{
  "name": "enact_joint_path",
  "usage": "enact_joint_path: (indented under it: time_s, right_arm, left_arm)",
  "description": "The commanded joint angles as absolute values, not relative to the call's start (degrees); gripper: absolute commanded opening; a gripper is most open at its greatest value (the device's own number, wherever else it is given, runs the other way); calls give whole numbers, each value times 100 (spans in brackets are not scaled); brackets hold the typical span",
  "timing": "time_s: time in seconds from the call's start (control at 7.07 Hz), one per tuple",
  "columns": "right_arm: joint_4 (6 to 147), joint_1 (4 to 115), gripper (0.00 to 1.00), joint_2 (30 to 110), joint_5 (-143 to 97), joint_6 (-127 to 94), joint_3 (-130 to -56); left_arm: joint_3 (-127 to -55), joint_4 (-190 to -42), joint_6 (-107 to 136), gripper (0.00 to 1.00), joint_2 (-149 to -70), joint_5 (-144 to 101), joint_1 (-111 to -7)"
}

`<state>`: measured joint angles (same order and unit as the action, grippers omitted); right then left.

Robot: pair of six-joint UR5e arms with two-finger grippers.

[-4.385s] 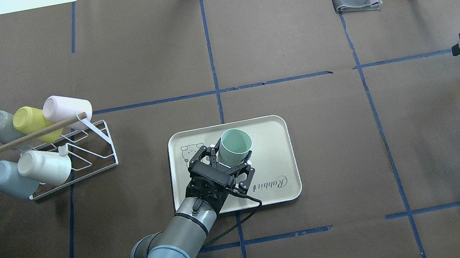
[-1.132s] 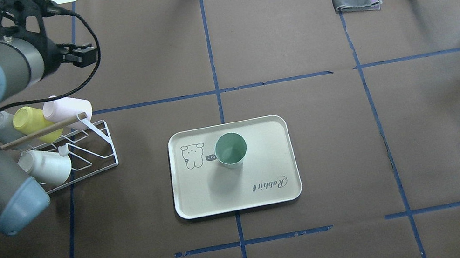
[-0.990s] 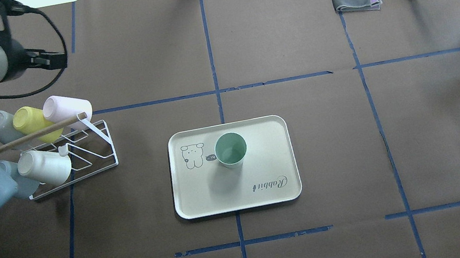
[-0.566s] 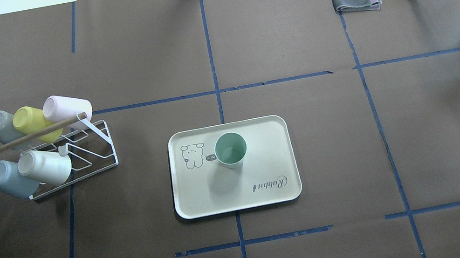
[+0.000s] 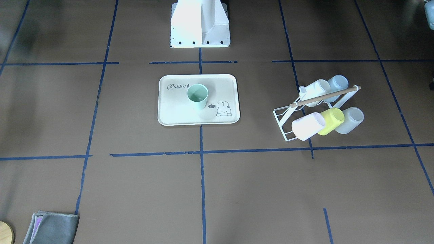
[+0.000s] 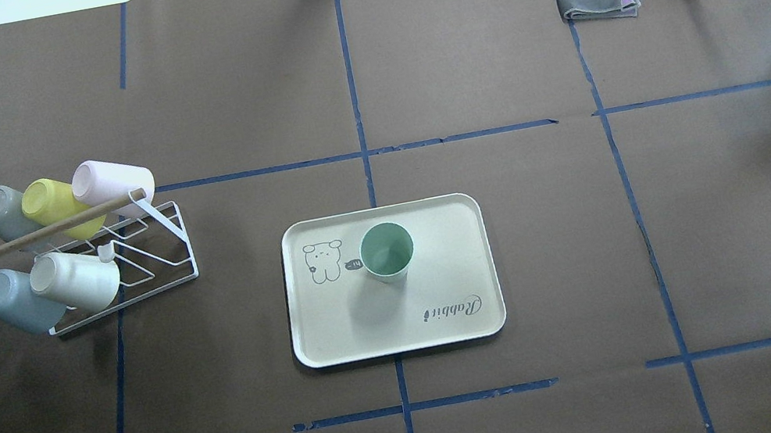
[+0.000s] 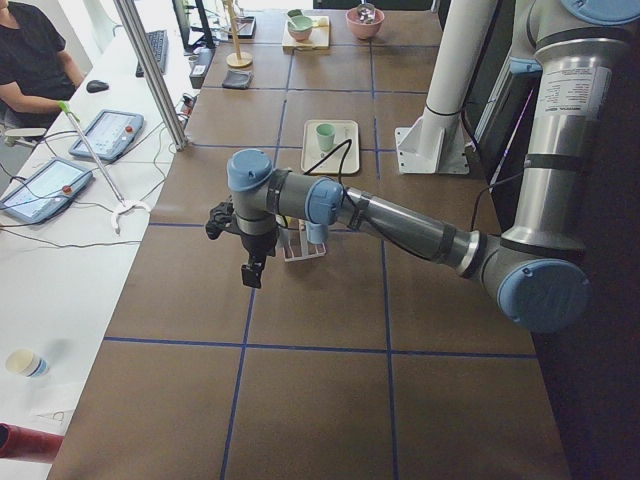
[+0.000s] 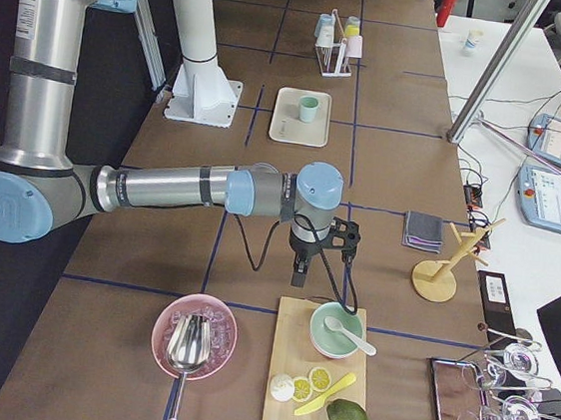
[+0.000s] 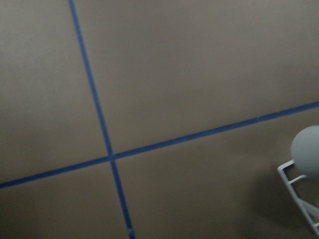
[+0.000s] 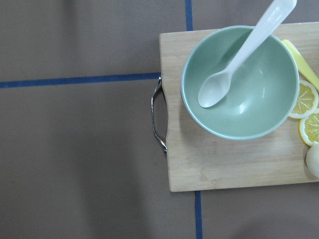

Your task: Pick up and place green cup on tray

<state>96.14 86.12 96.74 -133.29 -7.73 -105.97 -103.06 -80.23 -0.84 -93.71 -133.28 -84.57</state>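
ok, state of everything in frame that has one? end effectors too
green cup: upright on the tray, ungripped.
tray: flat, holds only that cup.
rack: five cups lying tilted on it.
bowl: upright, spoon inside.
left end effector: away from cup; open or shut unclear.
right end effector: by the bowl; unclear.

Pale green cup [image 6: 387,251], cream tray [image 6: 442,270]

This is a robotics lab: a white robot pedestal [image 5: 200,23] stands at a paper-covered surface [image 6: 487,71] gridded with blue tape [image 6: 351,80], and teach pendants [image 7: 105,133] lie on a side desk [image 7: 60,300].
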Motion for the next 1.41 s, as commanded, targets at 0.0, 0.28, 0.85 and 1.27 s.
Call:
enact_joint_path:
  time_s: [0.0, 0.28, 0.85, 1.27]
  right_arm:
    - [9677, 8744, 100, 9922, -13315, 101, -10565]
    - [9720, 8807, 100, 10020, -13324, 457, -10599]
    - [9976, 8807, 100, 9809, -13324, 369, -10574]
    - [9967, 8807, 100, 9721, -13315, 186, -10582]
  left_arm:
    - [-9601, -7892, 44, 100, -9255, -13842, -8797]
    - [-9615, -7919, 53, 100, -9168, -13816, -8833]
    - [-9694, -8137, -524, 100, -8851, -13781, -8824]
    - [-9834, -8165, -598, 100, -8659, -13658, -8842]
